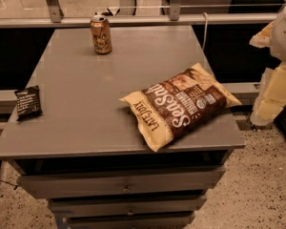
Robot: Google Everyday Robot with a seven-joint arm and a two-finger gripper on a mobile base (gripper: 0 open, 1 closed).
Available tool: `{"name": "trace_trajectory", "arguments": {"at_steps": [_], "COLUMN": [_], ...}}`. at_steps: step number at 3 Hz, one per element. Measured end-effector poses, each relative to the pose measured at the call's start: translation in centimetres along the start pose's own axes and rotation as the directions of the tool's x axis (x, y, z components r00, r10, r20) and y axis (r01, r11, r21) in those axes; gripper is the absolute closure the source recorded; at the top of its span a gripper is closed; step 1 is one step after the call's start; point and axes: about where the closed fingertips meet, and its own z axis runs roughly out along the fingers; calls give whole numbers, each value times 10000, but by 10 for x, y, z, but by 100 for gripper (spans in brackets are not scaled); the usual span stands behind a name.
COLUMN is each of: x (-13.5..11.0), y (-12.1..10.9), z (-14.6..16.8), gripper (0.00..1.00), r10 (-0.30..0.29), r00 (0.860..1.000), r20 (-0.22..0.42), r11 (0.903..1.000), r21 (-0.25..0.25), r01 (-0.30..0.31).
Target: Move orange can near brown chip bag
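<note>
Three items on grey table (86,113): orange can (100,34) upper centre, brown chip bag (181,104) lower right, black packet (28,101) left edge. Gripper (279,87) at right edge; it is open.

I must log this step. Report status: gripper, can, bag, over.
Gripper off table, right side. Can upright at far edge, apart from bag. Black packet left, out of path.

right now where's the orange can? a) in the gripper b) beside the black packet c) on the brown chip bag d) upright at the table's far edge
d: the orange can stands upright at the table's far edge, apart from the brown chip bag; the gripper is off to the right, beyond the table.
</note>
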Motion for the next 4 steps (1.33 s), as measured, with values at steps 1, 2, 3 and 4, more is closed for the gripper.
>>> {"name": "trace_trajectory", "arguments": {"at_steps": [1, 2, 3, 4], "x": [0, -14, -50, -102], "y": [0, -2, -18, -49], "z": [0, 4, 25, 47], "gripper": [0, 0, 0, 0], "r10": [0, -77, -233, -450], "r00": [10000, 9992, 9930, 9722], "r20": [0, 391, 1162, 2296], "r11": [10000, 9998, 9990, 9972], "r21": [0, 185, 396, 683], "r01": [0, 70, 188, 300]}}
